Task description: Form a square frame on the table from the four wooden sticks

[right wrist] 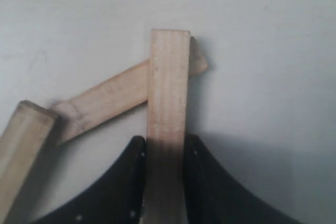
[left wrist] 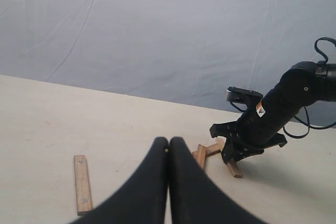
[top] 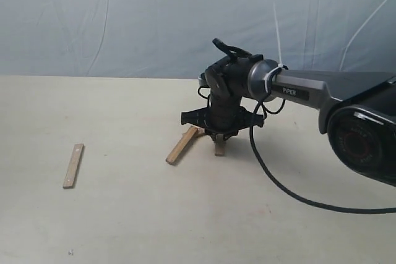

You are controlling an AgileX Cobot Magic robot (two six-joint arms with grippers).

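Near the table's (top: 124,227) middle, my right gripper (top: 218,135) points down and is shut on one wooden stick (top: 219,148). In the right wrist view that stick (right wrist: 168,77) runs out between the fingers (right wrist: 126,171), its far end over a second, slanted stick (right wrist: 105,100). A third stick (right wrist: 21,140) meets the slanted one's other end and lies diagonally (top: 181,145) to the left of the gripper. The fourth stick (top: 73,165), with small holes, lies alone far to the left. My left gripper (left wrist: 169,141) is shut on nothing, above the table, and is out of the exterior view.
A wrinkled blue-grey backdrop (top: 124,17) rises behind the table. The right arm's black cable (top: 278,183) hangs over the table at the right. The right arm's large black elbow joint (top: 365,134) fills the right edge.
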